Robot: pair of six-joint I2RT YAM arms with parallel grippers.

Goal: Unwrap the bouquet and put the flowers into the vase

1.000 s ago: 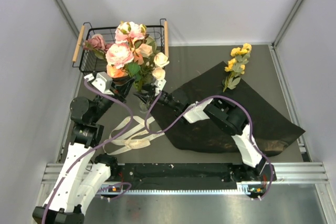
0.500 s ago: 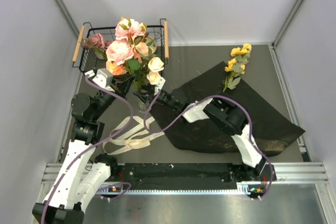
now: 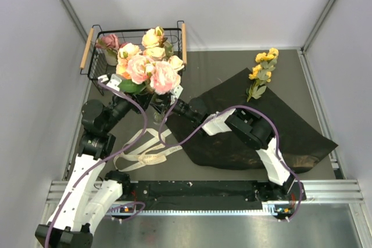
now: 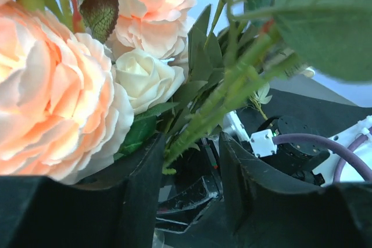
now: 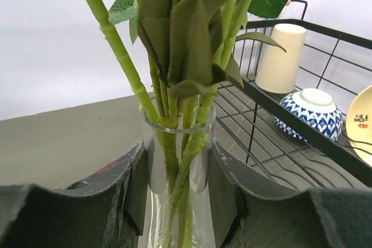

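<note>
Flowers (image 5: 174, 56) in vase (image 5: 199, 169), plate (image 5: 363, 123) with red mark, perhaps lettering.

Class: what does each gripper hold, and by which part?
Right gripper holds the vase just below its rim. Left gripper holds nothing; the stems stand loose between its open jaws.

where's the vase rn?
Top view: the vase is left of centre, under the flowers and gripped by the right hand. Wire basket just behind it, black paper to its right.
</note>
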